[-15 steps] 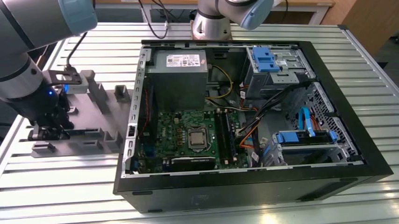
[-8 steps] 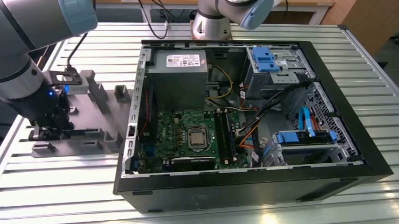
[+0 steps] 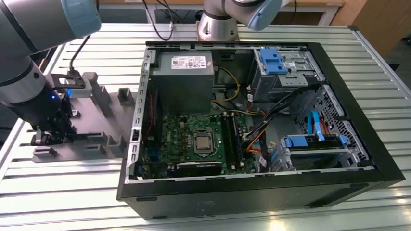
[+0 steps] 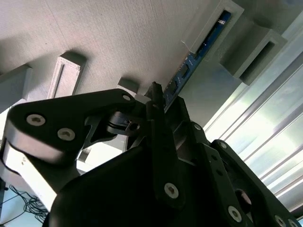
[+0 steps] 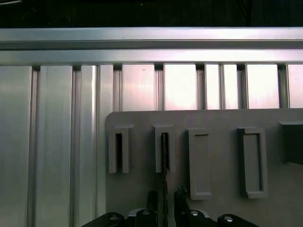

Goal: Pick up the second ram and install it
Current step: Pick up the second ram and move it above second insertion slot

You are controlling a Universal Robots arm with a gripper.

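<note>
Between the jaws, which are standing apart on either side, the second ram (image 5: pixel 164 177) is sitting on edge in a slot of the grey holder plate (image 5: pixel 222 118). The gripper (image 5: pixel 164 195) is pointing down, the arm (image 3: pixel 26 82) leaning from eleven o'clock, at nine o'clock of the computer case (image 3: pixel 257 192).

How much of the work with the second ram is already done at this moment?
Little is done. The second ram stands in a slot of the grey holder, not lifted. In hand: the gripper is at one end of it. Left: lifting it and seating it on the motherboard.
</note>
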